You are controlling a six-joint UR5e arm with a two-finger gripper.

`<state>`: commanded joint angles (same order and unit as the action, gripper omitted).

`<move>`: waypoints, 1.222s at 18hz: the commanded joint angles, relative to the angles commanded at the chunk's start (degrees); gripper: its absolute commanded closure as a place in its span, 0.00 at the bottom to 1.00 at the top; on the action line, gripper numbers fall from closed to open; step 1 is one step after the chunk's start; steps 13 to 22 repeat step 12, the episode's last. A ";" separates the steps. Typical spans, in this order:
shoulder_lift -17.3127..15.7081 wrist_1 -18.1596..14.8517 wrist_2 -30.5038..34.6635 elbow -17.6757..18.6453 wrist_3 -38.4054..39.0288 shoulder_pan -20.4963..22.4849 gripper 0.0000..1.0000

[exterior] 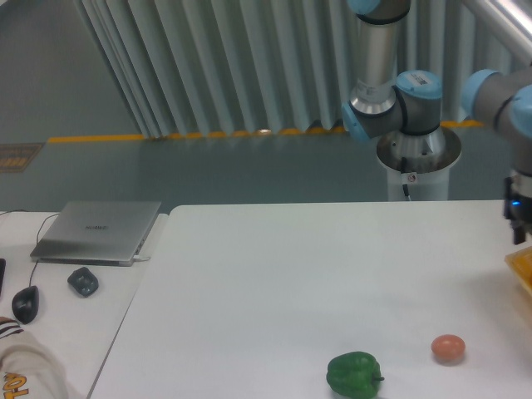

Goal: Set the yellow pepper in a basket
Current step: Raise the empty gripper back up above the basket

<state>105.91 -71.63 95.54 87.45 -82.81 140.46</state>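
Note:
The yellow pepper does not show anywhere in the camera view. Only a small orange-yellow edge of the basket (520, 269) shows at the right border of the frame. My gripper (519, 226) hangs at the far right edge, just above that basket edge. It is dark, has a small blue light, and is mostly cut off by the frame. Its fingers do not show clearly, so I cannot tell whether it is open, shut or holding anything.
A green bell pepper (354, 374) lies near the white table's front edge, and a small orange-red round fruit (448, 348) lies to its right. A closed laptop (98, 231), a mouse (25, 303) and a small dark object (82, 281) lie on the left desk.

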 joint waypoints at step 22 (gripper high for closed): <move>-0.09 -0.44 -3.43 0.35 0.19 -2.12 0.00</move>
